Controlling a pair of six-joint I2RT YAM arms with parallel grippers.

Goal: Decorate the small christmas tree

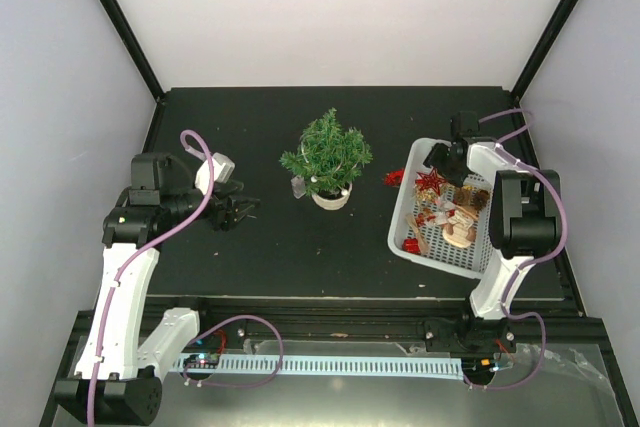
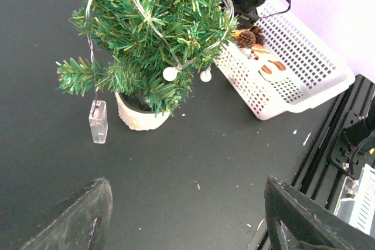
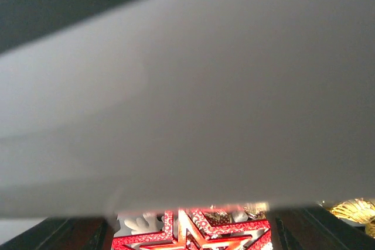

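Observation:
The small christmas tree point(image 1: 326, 154) stands in its white pot point(image 1: 331, 198) at mid table, with a wire light string and white bulbs on it. It fills the upper left of the left wrist view point(image 2: 155, 24). My left gripper point(image 1: 238, 212) is open and empty, high over the mat left of the tree; its fingers point(image 2: 79, 221) frame bare mat. My right gripper point(image 1: 432, 180) is down inside the white basket point(image 1: 403, 219). Its jaws stand wide apart with a red glitter star ornament point(image 3: 176, 239) between them. A blurred grey surface hides most of the right wrist view.
A clear plastic battery box point(image 2: 98, 122) on the light wire stands left of the pot. A small red ornament point(image 1: 393, 177) lies on the mat between tree and basket. The basket holds pine cones point(image 2: 246, 38), gold and wooden ornaments point(image 1: 460, 227). The table's rail runs along the near edge.

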